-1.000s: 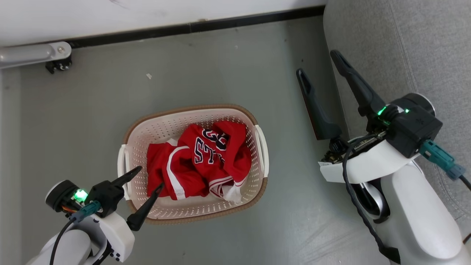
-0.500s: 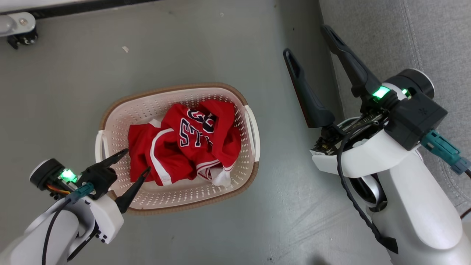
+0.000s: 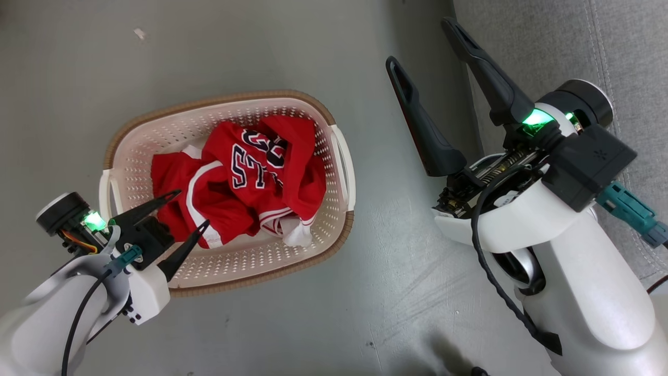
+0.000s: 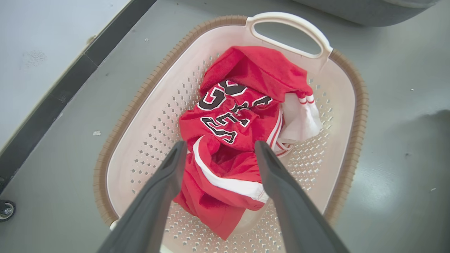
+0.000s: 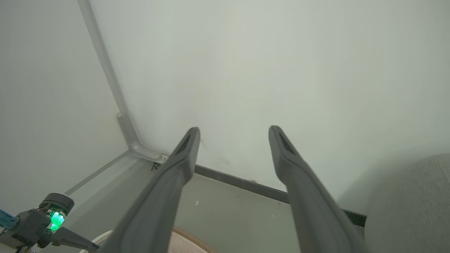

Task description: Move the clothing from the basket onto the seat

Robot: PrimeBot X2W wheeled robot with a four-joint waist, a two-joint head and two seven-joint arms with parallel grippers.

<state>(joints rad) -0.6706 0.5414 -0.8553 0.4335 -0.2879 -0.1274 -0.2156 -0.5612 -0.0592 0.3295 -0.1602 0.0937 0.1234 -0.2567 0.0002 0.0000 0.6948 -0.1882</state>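
**Basket holding two red garments; both grippers spread**

Container: basket (image 3: 156, 130), cream perforated plastic with a brown rim and white side handles (image 3: 345, 166), standing on the grey floor (image 3: 261, 52).

Contents: clothing (image 3: 245, 183), crumpled in one heap on the basket's floor. The jersey (image 3: 255, 167), with black-and-white numerals, lies on top towards the right handle. The plain garment (image 3: 180, 201), with a white stripe, lies towards the left handle. A white fold sticks out at the heap's near right edge.

Left gripper (image 3: 192, 209): jaws wide apart and empty, at the basket's left-handle end, fingers pointing in over the plain garment. Whether they touch it cannot be told.

Right gripper (image 3: 419, 40): jaws wide apart and empty, right of the basket, between it and the seat (image 3: 548, 52).

Seat: grey fabric, right of the basket, apart from it.
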